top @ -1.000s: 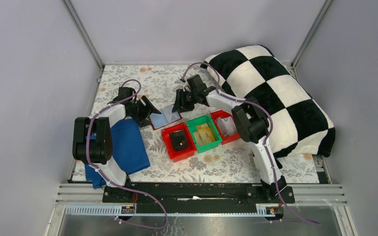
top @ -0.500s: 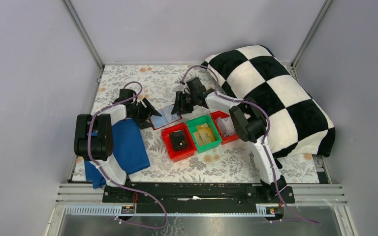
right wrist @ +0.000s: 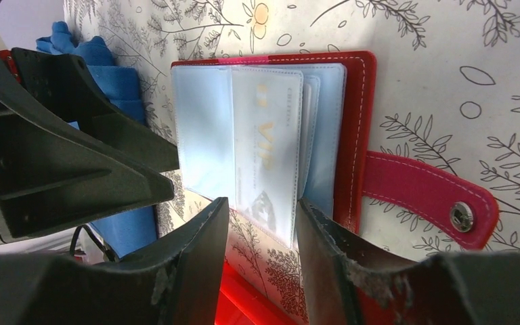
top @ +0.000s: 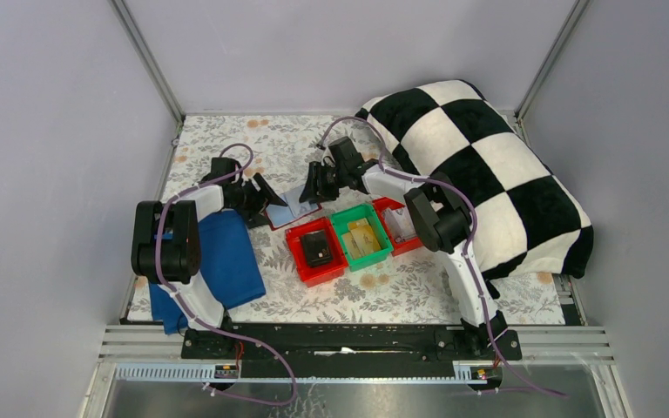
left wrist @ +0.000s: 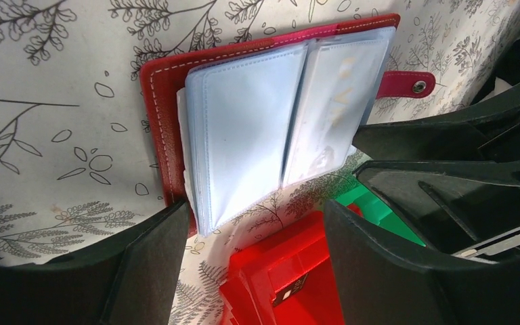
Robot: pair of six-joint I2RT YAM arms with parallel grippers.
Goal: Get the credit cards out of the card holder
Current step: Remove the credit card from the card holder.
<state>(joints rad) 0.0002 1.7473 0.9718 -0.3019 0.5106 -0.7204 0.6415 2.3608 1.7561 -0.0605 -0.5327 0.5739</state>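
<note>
Count: one card holder (top: 293,207), lying open with its sleeves facing up. Three bins stand just beside it on the arm-base side: two red bins (top: 316,252) and one green bin (top: 361,235).

Only the top view takes in the bins and both arms. Only the right wrist view resolves one credit card (right wrist: 267,156), gold-lettered and inside a sleeve; further cards cannot be counted.

The left gripper (left wrist: 254,223) has its jaws spread wide at the holder's edge and holds nothing. The right gripper (right wrist: 261,206) has its jaws parted astride that card's sleeve; contact cannot be determined.
</note>
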